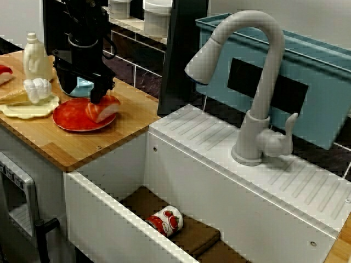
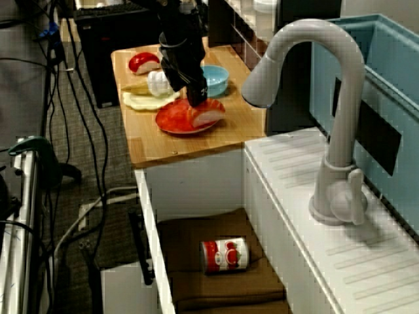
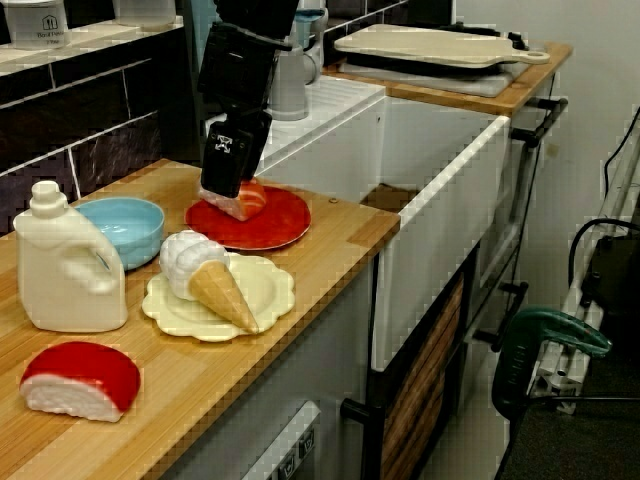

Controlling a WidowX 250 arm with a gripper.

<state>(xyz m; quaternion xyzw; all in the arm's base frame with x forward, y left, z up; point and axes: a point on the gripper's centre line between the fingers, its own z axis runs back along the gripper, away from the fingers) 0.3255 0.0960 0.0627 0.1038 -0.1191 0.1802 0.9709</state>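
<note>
Sushi piece point(image 1: 105, 109), red on top and white beneath, lies on the red plate point(image 1: 70, 119) with its long axis running across the counter, parallel to the sink's near edge. The gripper point(image 1: 98, 96) stands upright over the end nearer the blue bowl point(image 1: 82, 86), its fingertips down at the piece. They are open, not clamped on it.

The bowl, just behind the plate, looks empty in the view from the counter end. The sink holds a brown cloth point(image 2: 196, 288) with a red-and-white can point(image 2: 224, 255) lying on its side on top. A cream plate point(image 3: 268, 290) carries an ice-cream cone point(image 3: 212, 285) lying down, tip toward the counter edge.

The view from the counter end shows the bottle point(image 3: 65, 265) whole, a second sushi piece point(image 3: 80, 380) near the front edge, and a cutting board point(image 3: 440, 45) beyond the sink, but it hides the sink's contents. The view from above the sink shows the can's label best.
</note>
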